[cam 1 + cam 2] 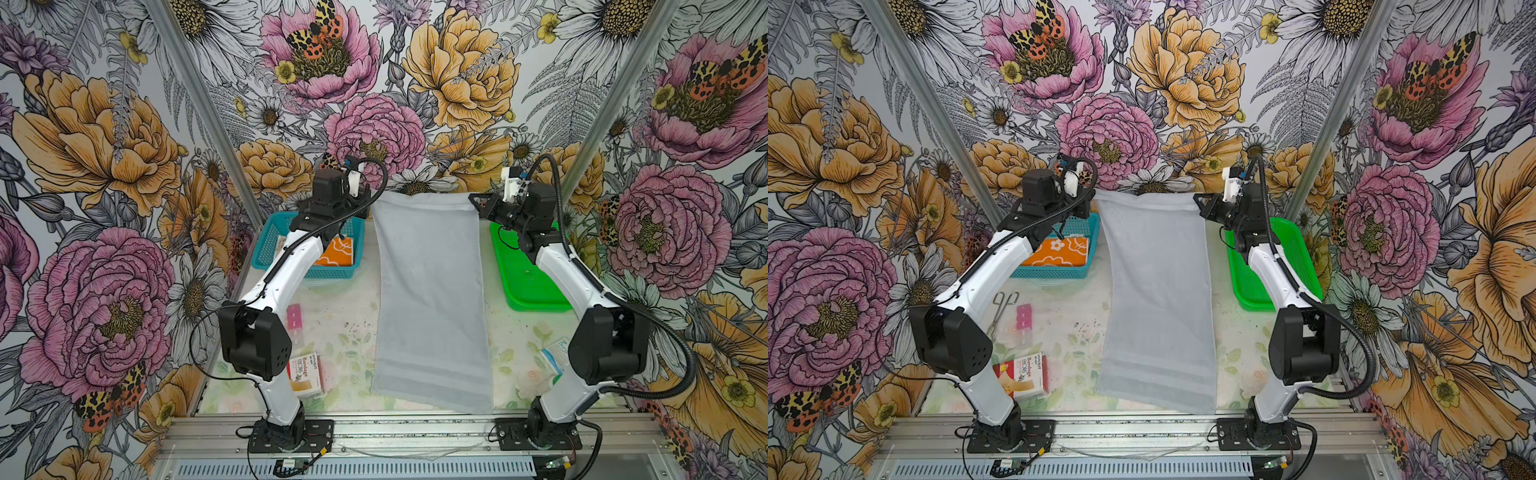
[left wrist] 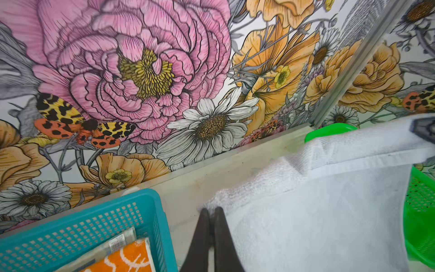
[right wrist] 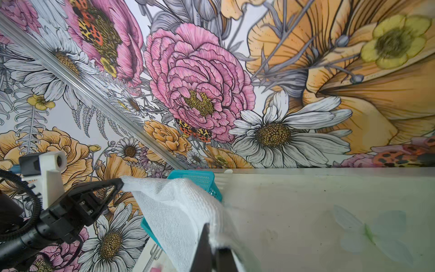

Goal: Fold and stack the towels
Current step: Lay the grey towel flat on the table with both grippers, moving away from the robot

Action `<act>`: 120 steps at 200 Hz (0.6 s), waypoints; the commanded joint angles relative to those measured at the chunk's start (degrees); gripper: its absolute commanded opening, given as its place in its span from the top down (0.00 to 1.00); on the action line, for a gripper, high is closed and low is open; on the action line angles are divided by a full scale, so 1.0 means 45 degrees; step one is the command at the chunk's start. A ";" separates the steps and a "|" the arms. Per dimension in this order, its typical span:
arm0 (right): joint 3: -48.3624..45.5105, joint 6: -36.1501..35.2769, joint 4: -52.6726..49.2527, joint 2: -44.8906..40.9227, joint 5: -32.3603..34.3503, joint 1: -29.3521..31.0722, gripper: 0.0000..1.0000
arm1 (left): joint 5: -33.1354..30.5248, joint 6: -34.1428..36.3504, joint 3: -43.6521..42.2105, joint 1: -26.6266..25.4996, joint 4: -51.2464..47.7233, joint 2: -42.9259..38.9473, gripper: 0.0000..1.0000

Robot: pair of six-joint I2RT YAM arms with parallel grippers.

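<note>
- Left end effector (image 2: 211,210): closed, pinching the far left corner of the grey towel (image 1: 430,291); the right wrist view shows its tip clamped on the cloth.
- Right end effector (image 1: 475,204): closed, pinching the far right corner of the same towel.
- Grey towel location: middle of the table (image 1: 332,324), between the two arms. The far short edge is raised and stretched between the end effectors; the near short edge lies on the table by the front rail.
- Key relation: the towel's long axis runs far to near, hanging toward the robot from both end effectors. The free near edge is well apart from them, on the base side.
- Likely next move: lower the held edge to lay the towel flat, then let go. Each arm is at its own corner, neither nearer.
- Orange towel (image 1: 1059,251): lies folded in the blue basket (image 1: 1050,274), far left, just beside the left end effector.
- Pale cloth edge (image 2: 117,242) beside the orange towel in the basket; no lettering visible, so can't tell if it's another towel.
- Counts: 1 grey towel, 1 orange towel, 1 pale cloth edge, 1 basket, 1 green tray (image 1: 536,286), nothing visible in it, 1 bandage box (image 1: 307,374), 1 pair of tongs (image 1: 1003,307), 2 arms.
</note>
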 commanded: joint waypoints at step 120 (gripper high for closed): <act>0.4865 -0.2260 -0.2463 0.5557 0.1889 -0.0432 1.00 | -0.0227 -0.0783 0.6643 -0.0065 -0.0551 0.7573 1.00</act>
